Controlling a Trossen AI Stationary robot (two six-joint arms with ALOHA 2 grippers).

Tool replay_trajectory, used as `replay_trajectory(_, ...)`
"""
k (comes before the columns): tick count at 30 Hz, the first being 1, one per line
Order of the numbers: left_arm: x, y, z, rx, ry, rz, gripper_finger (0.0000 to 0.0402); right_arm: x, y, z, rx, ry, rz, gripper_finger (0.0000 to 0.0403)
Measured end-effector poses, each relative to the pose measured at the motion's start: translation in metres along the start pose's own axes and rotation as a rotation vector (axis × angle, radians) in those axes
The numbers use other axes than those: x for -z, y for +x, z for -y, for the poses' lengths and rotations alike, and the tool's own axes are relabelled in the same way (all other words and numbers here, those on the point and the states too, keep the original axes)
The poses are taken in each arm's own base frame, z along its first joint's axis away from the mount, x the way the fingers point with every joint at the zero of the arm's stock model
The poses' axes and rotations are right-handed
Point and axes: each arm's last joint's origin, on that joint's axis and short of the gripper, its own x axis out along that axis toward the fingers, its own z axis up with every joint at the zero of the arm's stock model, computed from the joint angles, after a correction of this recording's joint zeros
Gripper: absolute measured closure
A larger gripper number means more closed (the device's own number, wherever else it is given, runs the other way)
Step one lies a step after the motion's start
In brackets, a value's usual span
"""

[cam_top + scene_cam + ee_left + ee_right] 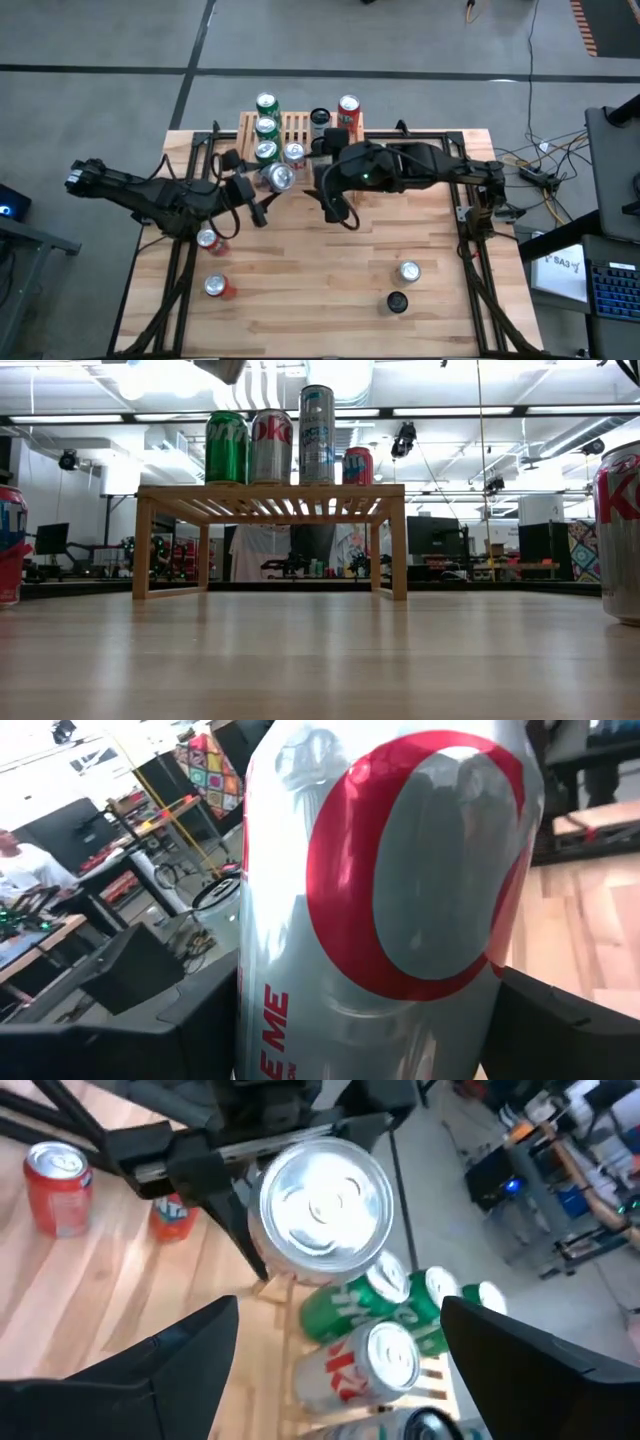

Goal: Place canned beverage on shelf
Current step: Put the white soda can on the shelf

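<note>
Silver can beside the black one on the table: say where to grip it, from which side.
Probably grip the silver can across its round wall at mid-height, coming from the shelf side: it stands upright, and the black can crowds the opposite side.

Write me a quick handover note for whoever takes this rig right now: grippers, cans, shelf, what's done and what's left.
Left gripper: shut on a silver-and-red can, held at the shelf's near edge, not yet set down.
Right gripper: open, empty, hovering beside it.
Done: several cans on the shelf, including three green cans.
Left: place the held can, then the loose cans on the table.
</note>
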Motion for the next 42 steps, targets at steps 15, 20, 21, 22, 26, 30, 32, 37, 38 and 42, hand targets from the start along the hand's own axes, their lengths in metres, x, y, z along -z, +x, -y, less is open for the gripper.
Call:
replay_trajectory(15, -0.006, -0.005, 0.021, 0.372, -0.192, 0.386, 0.0112, 0.021, 0.017, -0.043, -0.318, 0.184, -0.143, 0.0072)
replay_trajectory(20, 0.007, -0.009, 0.032, 0.393, -0.241, 0.443, 0.0112, 0.030, 0.037, -0.080, -0.294, 0.180, -0.102, 0.0074)
replay_trajectory(21, 0.008, -0.010, 0.034, 0.400, -0.249, 0.450, 0.0112, 0.031, 0.039, -0.086, -0.268, 0.176, -0.081, 0.0074)
replay_trajectory(22, 0.009, -0.011, 0.035, 0.407, -0.259, 0.459, 0.0112, 0.033, 0.040, -0.093, -0.237, 0.172, -0.062, 0.0074)
replay_trajectory(26, 0.011, -0.018, 0.039, 0.436, -0.291, 0.486, 0.0112, 0.039, 0.043, -0.115, -0.055, 0.168, 0.033, 0.0074)
replay_trajectory(30, 0.012, -0.019, 0.045, 0.450, -0.294, 0.487, 0.0112, 0.043, 0.051, -0.129, 0.030, 0.216, 0.180, 0.0074)
replay_trajectory(32, 0.012, -0.019, 0.046, 0.451, -0.291, 0.484, 0.0112, 0.047, 0.057, -0.134, 0.042, 0.244, 0.240, 0.0074)
replay_trajectory(37, 0.014, -0.018, 0.047, 0.432, -0.281, 0.464, 0.0112, 0.053, 0.063, -0.139, 0.075, 0.290, 0.350, 0.0068)
replay_trajectory(38, 0.014, -0.018, 0.047, 0.430, -0.280, 0.465, 0.0112, 0.054, 0.064, -0.139, 0.079, 0.294, 0.366, 0.0067)
replay_trajectory(42, 0.012, -0.018, 0.047, 0.429, -0.281, 0.471, 0.0112, 0.055, 0.066, -0.141, 0.079, 0.302, 0.423, 0.0064)
